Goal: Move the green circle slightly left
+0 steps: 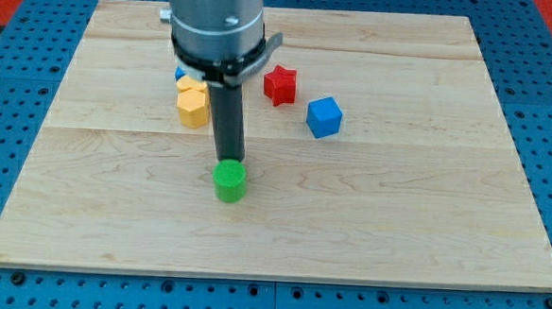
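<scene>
pincerless, the rod holds nothing; my tip (228, 161) stands at the top edge of the green circle (229, 182), seemingly touching it, on the board's (424, 228) lower middle. pushing left calls for my tip on the circle's right side, i judge.

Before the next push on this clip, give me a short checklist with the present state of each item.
1. Green circle in view, flat on the board: ok.
2. My tip at the green circle: ok, just behind its top edge in the view.
3. Tip on the circle's right side, for a leftward push: not ok, it sits above the centre.
4. Path to the view's left free of blocks: ok.
5. Yellow block, red star, blue cube away from the path: ok.
6. Block half hidden behind the rod: cannot tell.
</scene>
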